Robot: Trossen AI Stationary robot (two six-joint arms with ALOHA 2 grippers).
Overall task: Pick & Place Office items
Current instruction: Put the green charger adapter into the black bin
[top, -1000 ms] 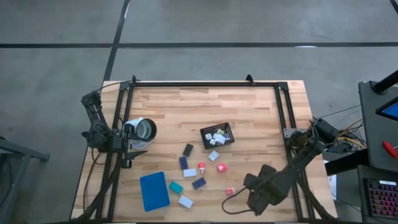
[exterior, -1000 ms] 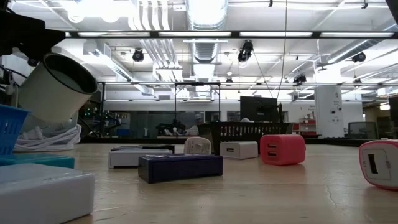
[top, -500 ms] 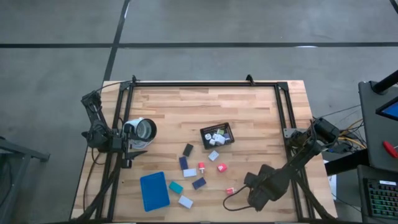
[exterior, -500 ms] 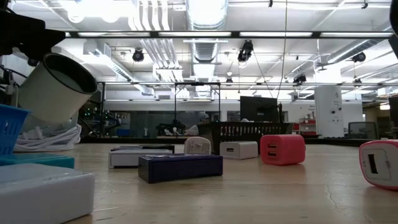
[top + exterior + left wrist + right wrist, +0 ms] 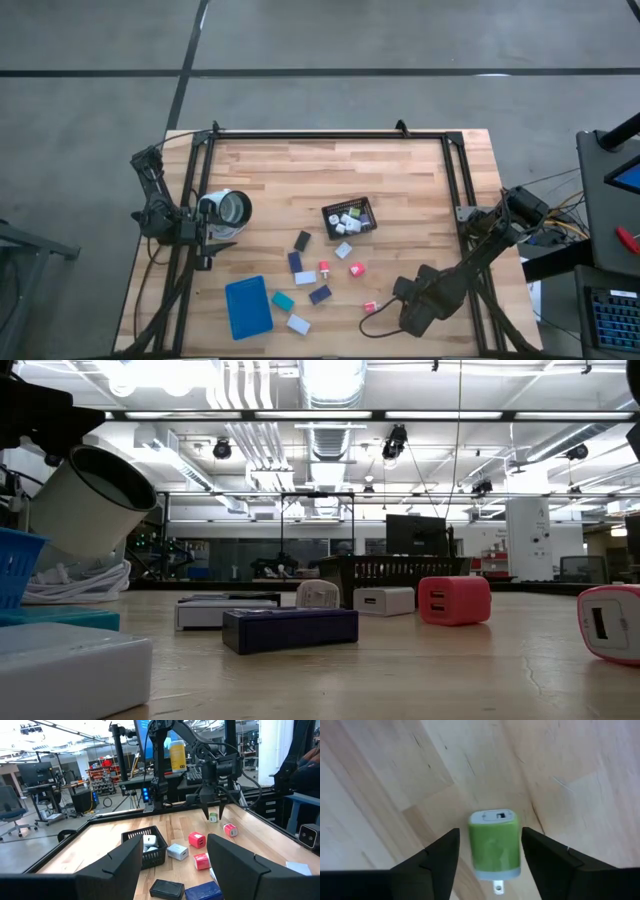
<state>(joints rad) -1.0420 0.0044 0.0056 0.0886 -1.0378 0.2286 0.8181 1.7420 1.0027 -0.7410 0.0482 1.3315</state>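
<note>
as the right arm has sunk a little lower over the near right part of the table since a second ago, the right gripper (image 5: 487, 870) now hangs straight above a green charger plug (image 5: 494, 843), its jaws spread wide with the plug lying flat on the wood midway between them, touching neither finger; that suggests the approach is nearly lined up and a descent and close are what the pick calls for next, though nothing is grasped yet. the other office items have not moved: a pink charger (image 5: 357, 269), a white one (image 5: 343, 250) and a navy block (image 5: 320, 294) lie well ahead of those jaws, near the black mesh basket (image 5: 349, 218), which already holds some white pieces. the left gripper (image 5: 172, 865) waits at the table's left edge, jaws apart and empty, the basket lying beyond them. from above, the right arm's own bulk hides the green plug, and from table height it cannot be made out. the plug's prongs are partly cut off at the edge of the right wrist view.
</note>
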